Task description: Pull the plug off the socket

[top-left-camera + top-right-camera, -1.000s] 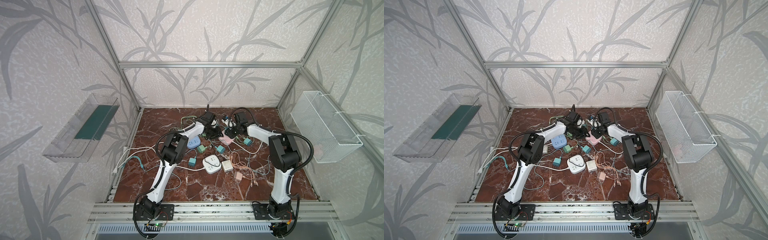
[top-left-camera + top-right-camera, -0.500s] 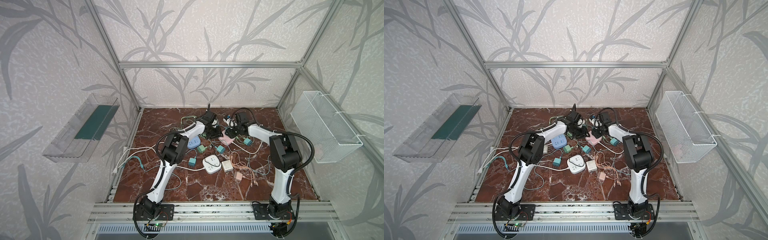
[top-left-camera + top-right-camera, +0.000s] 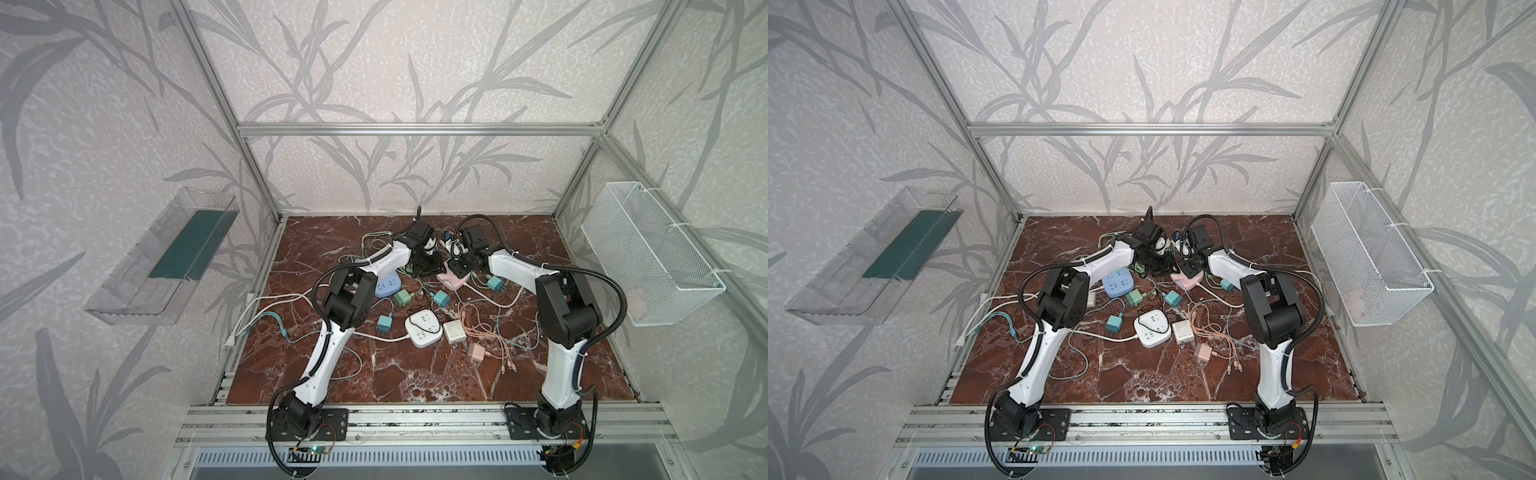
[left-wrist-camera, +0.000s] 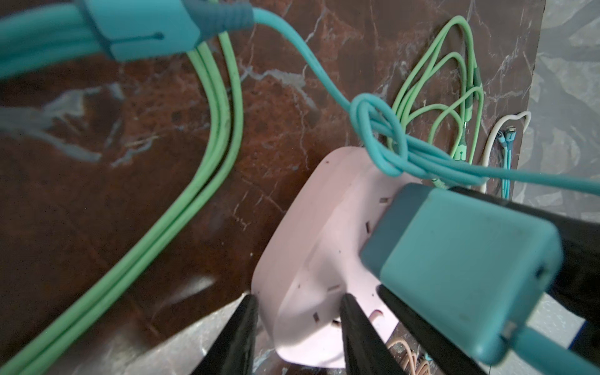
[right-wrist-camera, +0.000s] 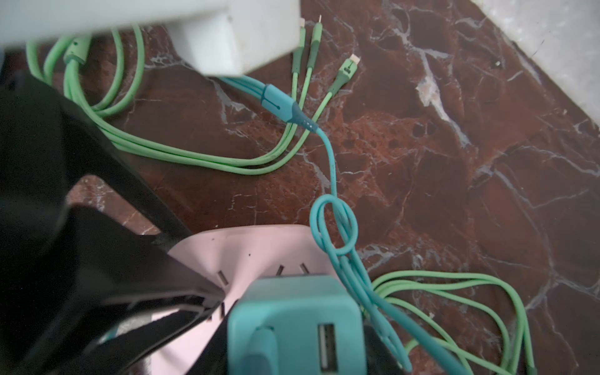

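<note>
The pink socket lies at the back middle of the marble floor, seen in both top views. A teal plug with a USB port sits against its face, and its prongs are hidden. My right gripper is shut on the plug, one black finger on each side. My left gripper is shut on the socket's corner, with its fingers astride the pink edge. In a top view the two grippers meet over the socket and hide the plug.
A knotted teal cable trails from the plug, and green cables lie loose on the floor. Nearer the front lie a blue socket, a white socket, several small chargers and loose cords. A wire basket hangs on the right wall, a clear tray on the left.
</note>
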### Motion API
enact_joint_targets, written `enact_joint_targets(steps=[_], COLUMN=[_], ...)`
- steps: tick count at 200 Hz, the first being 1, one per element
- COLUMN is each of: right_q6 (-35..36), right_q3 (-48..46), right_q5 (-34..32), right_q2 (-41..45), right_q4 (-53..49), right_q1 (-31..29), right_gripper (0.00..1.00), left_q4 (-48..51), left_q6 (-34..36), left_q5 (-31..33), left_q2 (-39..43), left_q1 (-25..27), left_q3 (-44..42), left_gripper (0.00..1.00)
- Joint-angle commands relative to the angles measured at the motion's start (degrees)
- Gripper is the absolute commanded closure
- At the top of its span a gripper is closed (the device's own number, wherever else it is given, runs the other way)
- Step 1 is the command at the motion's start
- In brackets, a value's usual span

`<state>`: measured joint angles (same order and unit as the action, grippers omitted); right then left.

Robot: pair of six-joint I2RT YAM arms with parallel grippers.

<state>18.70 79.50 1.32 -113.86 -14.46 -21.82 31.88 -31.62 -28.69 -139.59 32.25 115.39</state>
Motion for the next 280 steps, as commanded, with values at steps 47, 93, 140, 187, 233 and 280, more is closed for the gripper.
enact_joint_targets(steps=[47,93,140,187,233,280], right_q6=[-5.26,0.99,-4.96,-9.22,-7.23,-4.94], right_q3=[3.20,0.11,1.80,6.04,5.06,3.65], right_q5=[5.75,-2.19,5.82,9.14,8.28,6.74], right_q2=[1.72,2.23,2.10,0.60,0.66,2.00], right_q4=[0.58,1.70,1.29,-1.26,-2.41,-3.74], right_q1=[0.87,-2.86,-0.18,2.66,2.49,3.40], right_gripper=[0.83,0.83,0.82,0.82,0.82,0.81], left_q4=[6.48,6.45,6.94,7.18,7.32,4.94], left_q6=[1.21,1.07,1.60,1.91,1.89,1.32], left_q5=[4.20,3.74,3.93,4.43,4.25,4.04], left_q2=[-4.77,-5.16,-5.25,-5.21,-5.54,-4.14], left_q1=[1.25,1.26,1.39,1.44,1.41,1.41], left_q3=[-1.49,-1.50,-1.49,-2.10,-1.81,-3.53], left_gripper=[0.58,0.59,0.59,0.59,0.59,0.59])
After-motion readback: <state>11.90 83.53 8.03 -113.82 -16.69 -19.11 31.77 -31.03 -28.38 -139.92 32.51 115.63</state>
